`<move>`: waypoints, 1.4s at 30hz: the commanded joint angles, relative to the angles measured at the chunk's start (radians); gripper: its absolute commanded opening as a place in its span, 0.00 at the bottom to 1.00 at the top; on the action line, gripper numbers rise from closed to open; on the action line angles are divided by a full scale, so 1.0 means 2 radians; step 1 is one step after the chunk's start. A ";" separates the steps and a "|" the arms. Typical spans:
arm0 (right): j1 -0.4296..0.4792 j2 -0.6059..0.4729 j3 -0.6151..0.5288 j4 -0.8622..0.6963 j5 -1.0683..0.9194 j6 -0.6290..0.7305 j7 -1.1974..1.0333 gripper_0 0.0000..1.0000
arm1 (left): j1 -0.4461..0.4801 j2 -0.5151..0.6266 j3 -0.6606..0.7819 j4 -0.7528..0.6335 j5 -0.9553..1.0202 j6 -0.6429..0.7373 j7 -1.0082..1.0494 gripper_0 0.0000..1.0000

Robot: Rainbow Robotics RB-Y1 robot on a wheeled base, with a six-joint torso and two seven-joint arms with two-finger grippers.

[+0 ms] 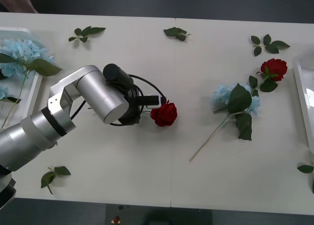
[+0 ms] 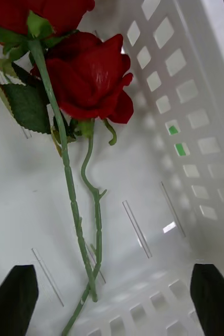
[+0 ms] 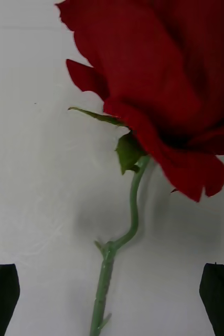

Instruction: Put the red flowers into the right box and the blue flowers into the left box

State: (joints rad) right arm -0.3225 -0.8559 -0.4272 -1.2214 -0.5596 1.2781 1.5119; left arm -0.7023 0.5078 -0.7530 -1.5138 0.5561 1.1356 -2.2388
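The left gripper (image 3: 112,299) hovers with jaws open over a red rose (image 1: 164,113) lying mid-tabletop (image 1: 147,171). The right gripper (image 2: 112,299), jaws open, hangs above two roses (image 2: 91,79) inside the right box (image 2: 195,105).

Left gripper (image 3: 110,294) mid-table, jaws wide; right gripper (image 2: 114,299) jaws wide.

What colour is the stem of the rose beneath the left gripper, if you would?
Pale green stem; clearest in the left wrist view.
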 commanded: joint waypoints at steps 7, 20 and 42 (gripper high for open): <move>-0.077 -0.007 -0.018 -0.050 -0.037 0.137 -0.055 0.96 | -0.026 -0.025 -0.004 -0.001 0.002 -0.008 0.025 1.00; -0.124 -0.003 0.060 -0.054 -0.097 0.169 -0.230 1.00 | -0.026 -0.041 -0.013 0.043 -0.004 -0.059 0.026 1.00; -0.155 0.064 0.235 -0.054 -0.061 0.060 -0.415 1.00 | -0.025 -0.042 -0.032 0.047 -0.001 -0.060 0.036 1.00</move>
State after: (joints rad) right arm -0.6077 -0.7397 0.0395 -1.2956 -0.6963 1.4200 0.7390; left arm -0.7164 0.4426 -0.8228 -1.4126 0.5555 1.0263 -2.2113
